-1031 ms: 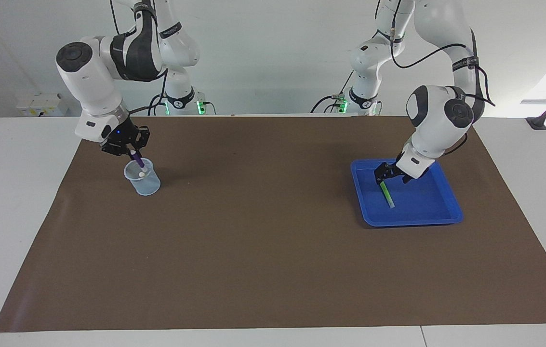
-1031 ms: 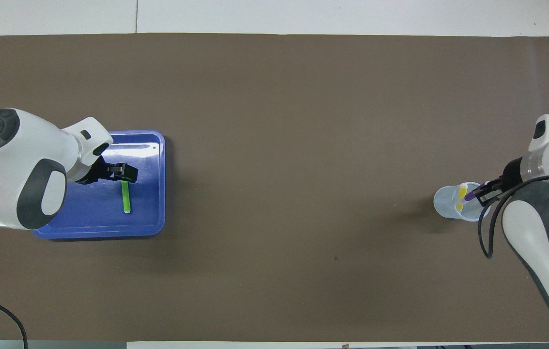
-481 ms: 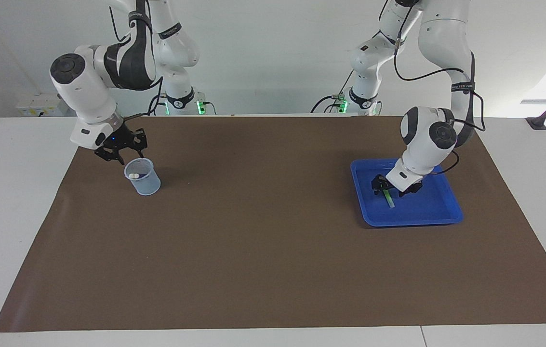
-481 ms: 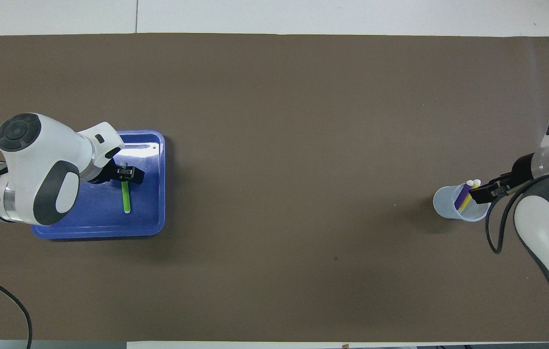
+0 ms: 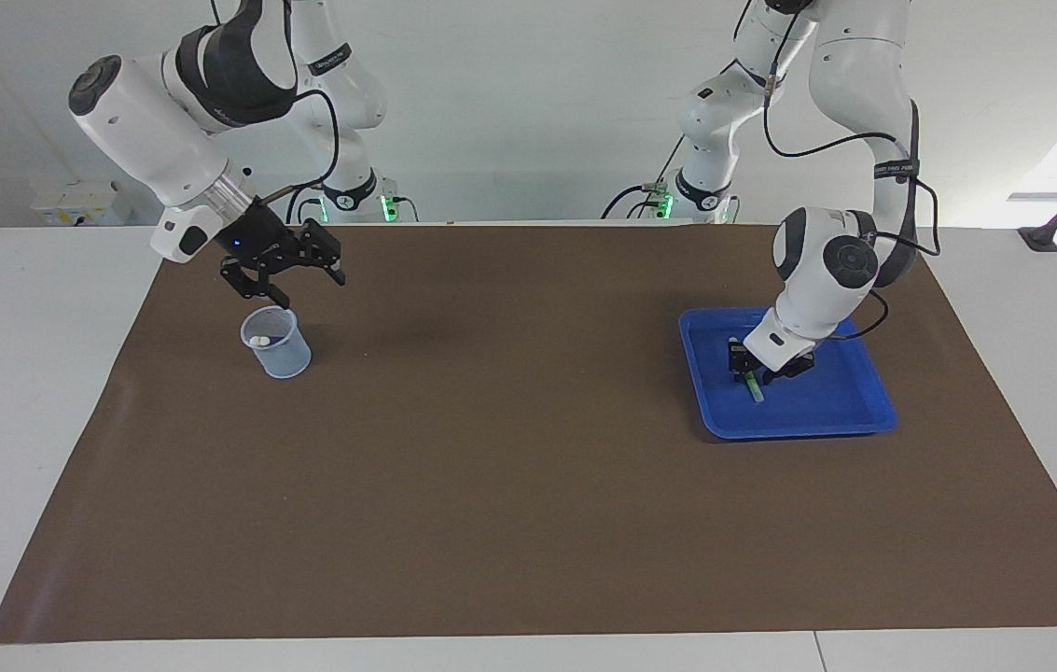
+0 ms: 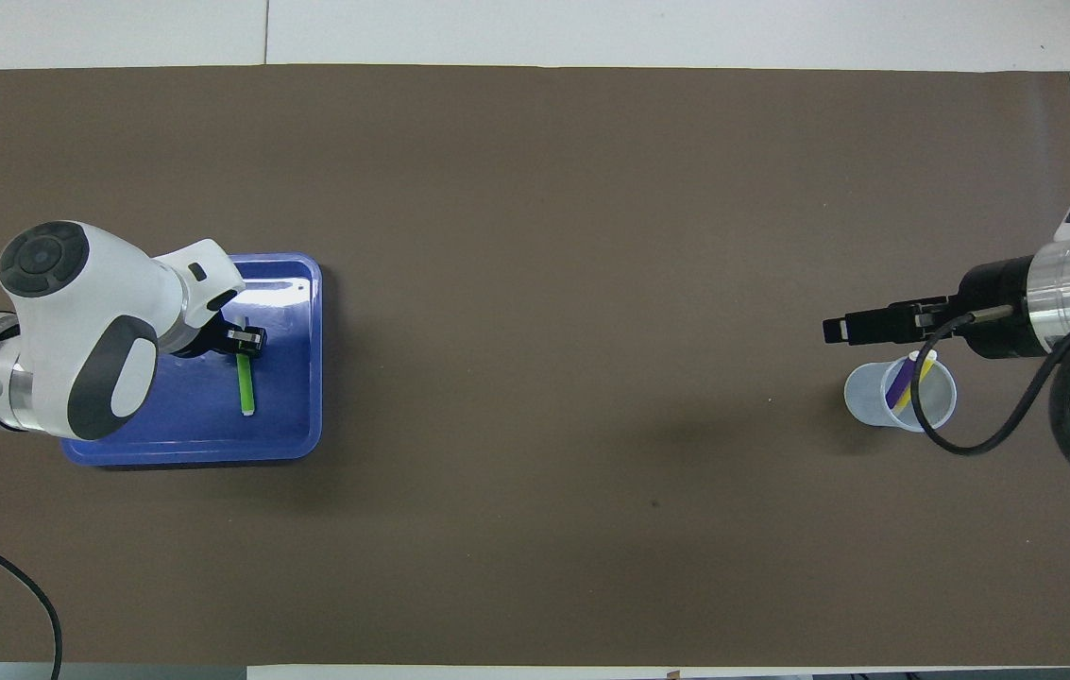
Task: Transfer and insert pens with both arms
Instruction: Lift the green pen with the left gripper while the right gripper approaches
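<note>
Right arm's end: gripper hanging empty over the cup; left arm's end: gripper closing on the green pen in the tray.

The right gripper [image 5: 309, 287] is hovering just above the clear cup [image 5: 276, 343], its fingers standing wide apart and holding nothing. The purple pen [image 6: 897, 385] and yellow pen [image 6: 912, 382] are leaning together inside that cup, pale ends up. On the brown mat [image 5: 509, 448] toward the left arm's end, the blue tray [image 5: 827, 411] is holding the green pen [image 5: 754, 385], which is lying flat. The left gripper [image 5: 752, 373] is reaching down into the tray, fingers closing on the pen's end farther from the robots.
</note>
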You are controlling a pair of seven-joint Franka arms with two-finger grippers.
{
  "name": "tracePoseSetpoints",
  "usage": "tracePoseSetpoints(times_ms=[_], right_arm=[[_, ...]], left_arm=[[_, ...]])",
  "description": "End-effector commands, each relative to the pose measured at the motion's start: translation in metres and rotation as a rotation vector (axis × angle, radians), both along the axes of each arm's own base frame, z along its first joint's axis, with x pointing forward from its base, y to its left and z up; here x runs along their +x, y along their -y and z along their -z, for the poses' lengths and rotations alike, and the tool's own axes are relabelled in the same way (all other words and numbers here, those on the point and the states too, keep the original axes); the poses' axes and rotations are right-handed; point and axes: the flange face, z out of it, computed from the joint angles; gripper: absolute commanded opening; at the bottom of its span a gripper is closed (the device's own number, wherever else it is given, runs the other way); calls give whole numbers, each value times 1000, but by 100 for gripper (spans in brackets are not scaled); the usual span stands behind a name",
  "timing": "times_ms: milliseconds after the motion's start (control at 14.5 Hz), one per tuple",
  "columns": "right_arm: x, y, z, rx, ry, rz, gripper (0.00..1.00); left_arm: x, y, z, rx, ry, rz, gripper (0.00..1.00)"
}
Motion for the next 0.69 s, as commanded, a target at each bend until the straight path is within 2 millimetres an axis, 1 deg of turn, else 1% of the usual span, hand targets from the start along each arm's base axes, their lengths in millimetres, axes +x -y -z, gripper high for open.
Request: tracePoseSetpoints(times_ms=[0, 138, 275, 344, 481, 550, 619], right_arm=[[-1, -17, -11, 142, -64, 136, 100], [-1, -32, -20, 249, -112, 227, 100], [-1, -48, -24, 299, -150, 293, 100], [-1, -62, -26, 327, -167, 314, 100], [-1, -81, -33, 425, -234, 396, 100], [-3, -93, -35, 453, -251, 396, 100], [-5, -102, -38, 468, -254, 388, 100]], left_arm=[[1, -1, 1, 20, 10, -6, 0], [2, -3, 0, 20, 9, -9, 0], [6, -4, -7, 27, 1, -15, 0], [11, -5, -16, 35, -12, -22, 0], [20, -8, -38, 44, -41, -38, 0], [22, -9, -46, 50, -60, -44, 0], [24, -10, -57, 43, -83, -62, 0]])
